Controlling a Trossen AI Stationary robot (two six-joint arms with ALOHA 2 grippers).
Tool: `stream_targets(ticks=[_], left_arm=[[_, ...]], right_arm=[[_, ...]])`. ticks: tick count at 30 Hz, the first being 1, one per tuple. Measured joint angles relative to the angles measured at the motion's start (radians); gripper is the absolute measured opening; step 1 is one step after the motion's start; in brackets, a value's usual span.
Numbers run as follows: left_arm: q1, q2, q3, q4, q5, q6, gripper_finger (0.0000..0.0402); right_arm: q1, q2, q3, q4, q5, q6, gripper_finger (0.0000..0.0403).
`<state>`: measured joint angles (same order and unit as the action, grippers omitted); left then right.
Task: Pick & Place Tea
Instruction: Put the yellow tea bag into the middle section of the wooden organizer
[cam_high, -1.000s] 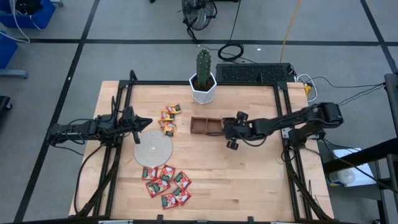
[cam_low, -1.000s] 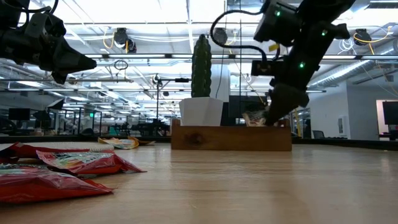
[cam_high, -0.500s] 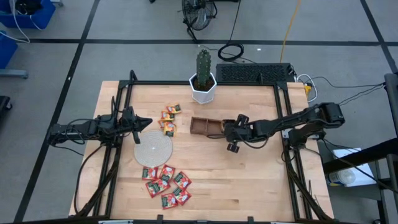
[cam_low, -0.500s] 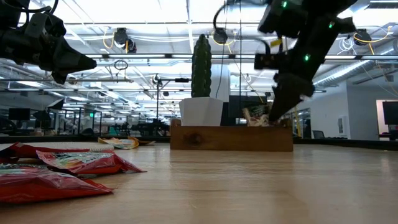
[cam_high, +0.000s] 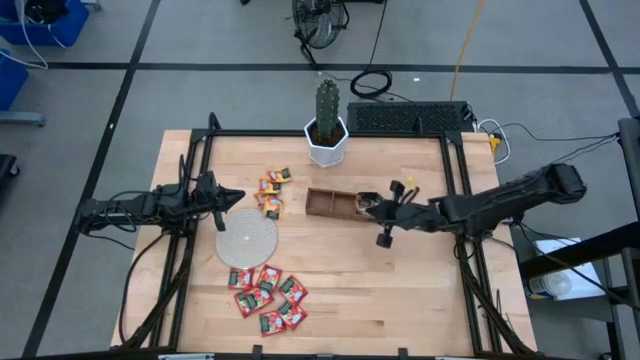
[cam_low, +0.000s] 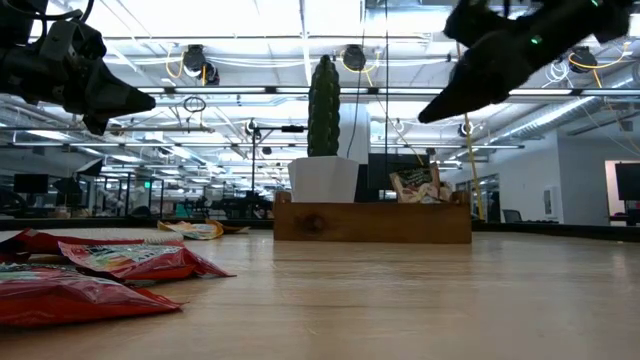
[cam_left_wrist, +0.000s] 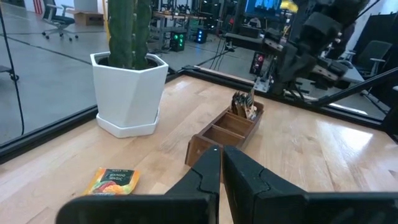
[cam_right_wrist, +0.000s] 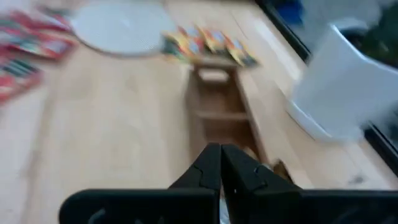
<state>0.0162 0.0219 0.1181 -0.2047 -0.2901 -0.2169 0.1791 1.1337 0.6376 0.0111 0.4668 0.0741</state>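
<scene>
The right gripper (cam_high: 372, 206) had pulled back and lifted since a second ago: then it was dipped into the right-hand end of the brown tray (cam_high: 322, 203), and now it hung above and just to the right of that end, fingers pressed together and holding nothing. In the low view it (cam_low: 432, 113) sat well clear of the tray (cam_low: 372, 222). Left behind in that end compartment stood whitish sachets (cam_low: 419, 186), upright and poking above the rim; the left wrist view showed them (cam_left_wrist: 243, 104) there too, print too small to read.

The left gripper (cam_high: 238, 196) hadn't budged, parked over the table's left side just above the round grey disc (cam_high: 247, 239), its fingers (cam_left_wrist: 211, 168) together and empty.

The rest of the tea looked unchanged: orange-yellow sachets (cam_high: 271, 192) lay scattered left of the tray, and the red-and-green sachets (cam_high: 268, 293) were heaped below the disc. One orange sachet (cam_left_wrist: 112, 181) near the white cactus pot (cam_left_wrist: 129, 91) carried a label that seemed to read "MANGO MAGIC", though I couldn't be sure.
</scene>
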Motion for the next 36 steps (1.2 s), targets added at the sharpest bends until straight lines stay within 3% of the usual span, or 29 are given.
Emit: stream_targets(ticks=[7,13,23,28,36], left_arm=[[0.0,0.0,0.0,-0.001,0.0,0.0,0.0021],[0.0,0.0,0.0,0.0,0.0,0.0,0.0021],[0.0,0.0,0.0,0.078,-0.001,-0.057,0.0021],[0.0,0.0,0.0,0.16,0.0,-0.085,0.0021],[0.001,0.0,0.0,0.163,-0.026,-0.045,0.0021]], right_arm=[[-0.056,-0.117,-0.282,0.487,-0.193,-0.087,0.0],[-0.11,-0.182,-0.438,0.734,-0.305,-0.121,0.0],[-0.292,-0.27,-0.501,0.69,-0.528,-0.077,0.0],[-0.321,-0.276,-0.564,0.801,-0.628,-0.032,0.0],[-0.324,-0.311,-0.619,0.862,-0.6,-0.032,0.0]])
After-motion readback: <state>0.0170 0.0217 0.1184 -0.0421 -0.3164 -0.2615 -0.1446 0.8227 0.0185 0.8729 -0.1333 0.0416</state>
